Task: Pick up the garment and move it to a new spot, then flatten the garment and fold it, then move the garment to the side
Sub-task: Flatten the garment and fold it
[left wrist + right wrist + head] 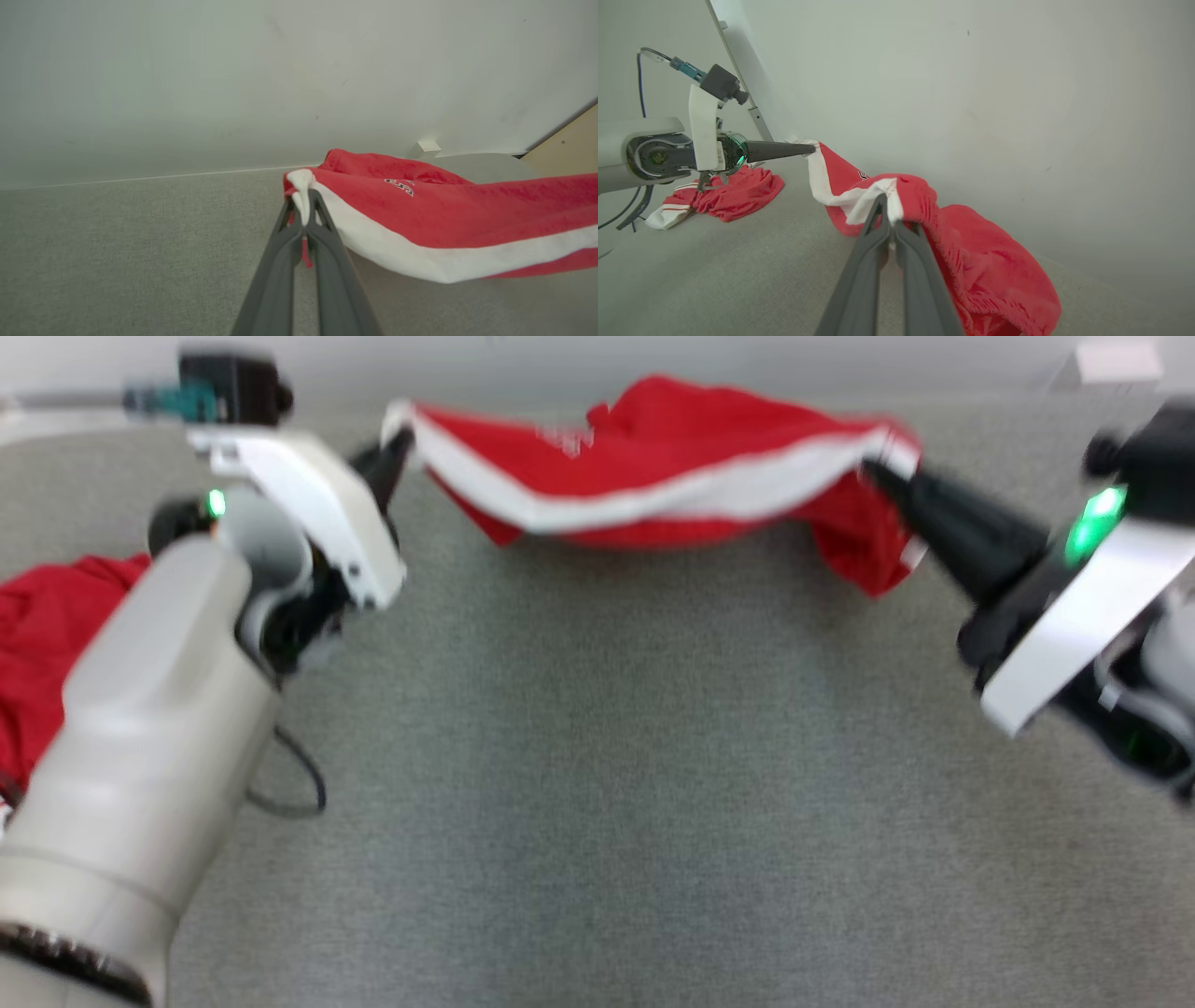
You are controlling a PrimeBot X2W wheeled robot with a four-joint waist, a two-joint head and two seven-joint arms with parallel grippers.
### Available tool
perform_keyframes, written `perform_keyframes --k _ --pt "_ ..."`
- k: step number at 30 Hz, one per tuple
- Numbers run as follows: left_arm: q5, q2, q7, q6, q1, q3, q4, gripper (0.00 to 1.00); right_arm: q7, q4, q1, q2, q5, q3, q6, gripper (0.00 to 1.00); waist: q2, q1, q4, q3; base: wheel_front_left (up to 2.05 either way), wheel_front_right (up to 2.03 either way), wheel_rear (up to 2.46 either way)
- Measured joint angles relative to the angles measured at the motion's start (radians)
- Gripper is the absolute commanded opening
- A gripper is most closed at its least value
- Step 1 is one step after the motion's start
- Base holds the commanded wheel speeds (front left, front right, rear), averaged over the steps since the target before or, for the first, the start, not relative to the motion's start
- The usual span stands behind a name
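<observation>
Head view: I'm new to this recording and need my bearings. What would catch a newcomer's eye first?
The red garment with a white stripe sags across the top of the view, over the grey floor. The left gripper is shut on its left end and the right gripper on its right end. A second red heap lies at the left edge.

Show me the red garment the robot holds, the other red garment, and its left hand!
held garment [672, 439], head view, red middle.
other red garment [738, 191], right wrist view, crumpled red part.
left hand [304, 203], left wrist view, between fingertips.
</observation>
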Motion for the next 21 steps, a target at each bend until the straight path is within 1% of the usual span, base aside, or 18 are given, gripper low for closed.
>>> perform_keyframes --k 5,8,14,17,21 --pt "-0.071 0.082 0.108 0.0 0.169 -0.083 -0.117 0.0 0.121 -0.109 0.212 -0.025 -0.001 0.002 0.0 0.0 -0.0001 -0.0002 0.003 -0.108 0.0 0.0 0.0" --pt "-0.12 0.136 0.165 0.0 0.267 -0.121 -0.205 0.0 0.19 -0.162 0.331 -0.056 0.004 0.001 0.0 0.0 0.0 -0.0003 0.007 -0.177 0.0 0.0 0.0" --pt "-0.227 0.261 0.301 0.002 0.436 -0.148 -0.369 0.0 0.297 -0.271 0.536 -0.124 0.053 0.001 0.0 0.0 0.0 -0.0004 0.017 -0.303 0.0 0.0 0.0" --pt "-0.278 0.328 0.37 0.03 0.497 -0.148 -0.491 0.0 0.326 -0.337 0.604 -0.17 0.071 0.001 0.0 0.0 0.0 -0.0005 0.021 -0.345 0.0 0.0 0.0" --pt "-0.337 0.429 0.439 0.092 0.58 -0.142 -0.676 0.0 0.369 -0.425 0.691 -0.229 0.129 0.002 0.0 0.0 0.0 -0.0005 0.019 -0.37 0.0 0.0 0.0"
